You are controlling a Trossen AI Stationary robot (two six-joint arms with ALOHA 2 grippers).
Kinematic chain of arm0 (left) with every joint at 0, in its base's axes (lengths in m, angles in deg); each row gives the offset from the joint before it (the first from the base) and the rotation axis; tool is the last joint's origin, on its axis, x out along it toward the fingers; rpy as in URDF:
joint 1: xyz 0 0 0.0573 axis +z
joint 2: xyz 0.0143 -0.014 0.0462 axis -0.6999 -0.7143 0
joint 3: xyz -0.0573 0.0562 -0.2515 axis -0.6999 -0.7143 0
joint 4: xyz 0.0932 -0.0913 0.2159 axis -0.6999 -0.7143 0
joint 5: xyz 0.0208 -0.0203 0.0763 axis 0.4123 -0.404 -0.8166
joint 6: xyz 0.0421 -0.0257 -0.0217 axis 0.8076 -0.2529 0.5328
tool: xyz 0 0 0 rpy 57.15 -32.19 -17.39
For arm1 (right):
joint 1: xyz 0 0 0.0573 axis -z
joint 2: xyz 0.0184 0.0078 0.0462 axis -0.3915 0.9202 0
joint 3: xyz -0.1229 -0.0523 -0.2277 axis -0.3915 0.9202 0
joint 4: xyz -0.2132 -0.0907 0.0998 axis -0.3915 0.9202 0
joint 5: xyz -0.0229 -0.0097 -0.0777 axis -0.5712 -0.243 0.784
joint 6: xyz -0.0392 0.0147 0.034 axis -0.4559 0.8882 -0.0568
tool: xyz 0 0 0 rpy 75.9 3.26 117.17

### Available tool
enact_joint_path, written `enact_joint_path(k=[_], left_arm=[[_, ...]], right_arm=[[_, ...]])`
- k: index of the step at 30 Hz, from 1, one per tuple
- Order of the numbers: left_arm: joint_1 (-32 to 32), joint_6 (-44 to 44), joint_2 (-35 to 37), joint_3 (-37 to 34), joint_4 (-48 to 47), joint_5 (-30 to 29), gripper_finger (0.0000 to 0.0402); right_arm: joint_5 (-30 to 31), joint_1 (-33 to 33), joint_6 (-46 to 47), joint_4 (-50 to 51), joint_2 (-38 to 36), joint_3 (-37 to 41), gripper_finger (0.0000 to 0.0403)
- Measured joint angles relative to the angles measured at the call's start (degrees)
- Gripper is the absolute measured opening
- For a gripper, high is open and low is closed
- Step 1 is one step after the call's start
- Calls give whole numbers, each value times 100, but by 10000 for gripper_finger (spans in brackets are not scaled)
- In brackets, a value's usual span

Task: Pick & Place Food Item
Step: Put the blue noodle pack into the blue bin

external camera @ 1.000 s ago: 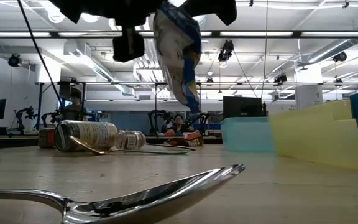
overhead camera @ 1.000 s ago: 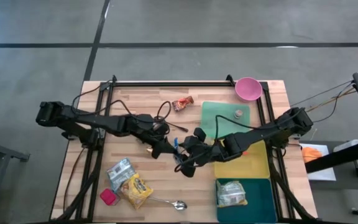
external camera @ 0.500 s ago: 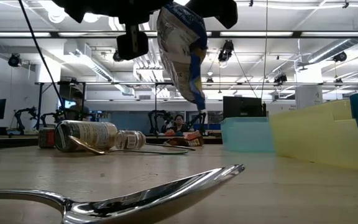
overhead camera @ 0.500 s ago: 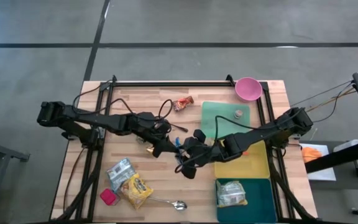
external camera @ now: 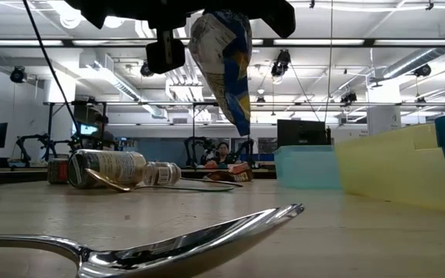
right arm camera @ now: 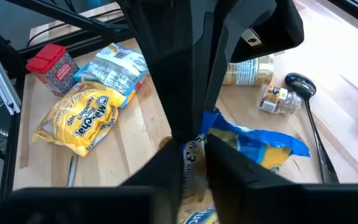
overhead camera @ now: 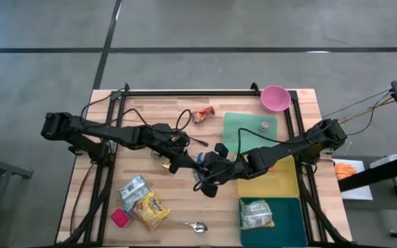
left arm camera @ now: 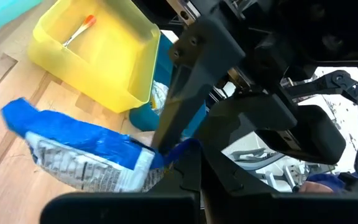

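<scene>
Both grippers meet over the middle of the table, just off the open side of the yellow bin, and both have hold of the same thing: a blue and white snack bag. It hangs in the air well above the wood; the low view shows it dangling with its pointed end down and nothing under it.

The left gripper comes in from the side away from the yellow bin, fingers clamped tight on one end of the bag. In its wrist view the blue bag runs right up into the dark fingers. The right gripper reaches out from over the yellow bin and its fingers are pinched narrow on the bag's edge, blue plastic sticking out between them.

Other stuff relative to the yellow bin: a green bin sits right behind it with a small jar inside, and a teal bin sits right in front holding a pale packet. A pink bowl is past the green bin at the table's far corner. Across the table from the yellow bin, near the front edge, lie a yellow noodle pack, a silver-blue pouch, a red container and a spoon.
</scene>
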Motion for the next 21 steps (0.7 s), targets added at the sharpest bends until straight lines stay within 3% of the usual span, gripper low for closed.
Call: enact_joint_path(k=[2,9,21], left_arm=[[0,-1,0,0,-2,4,0],[0,-7,0,0,-7,89,17],[4,-138,14,0,-2,378,153]], right_arm=[[-2,0,-5,2,0,0,22],[-39,0,15,-4,0,0,17],[-190,-31,129,7,-5,0,15]])
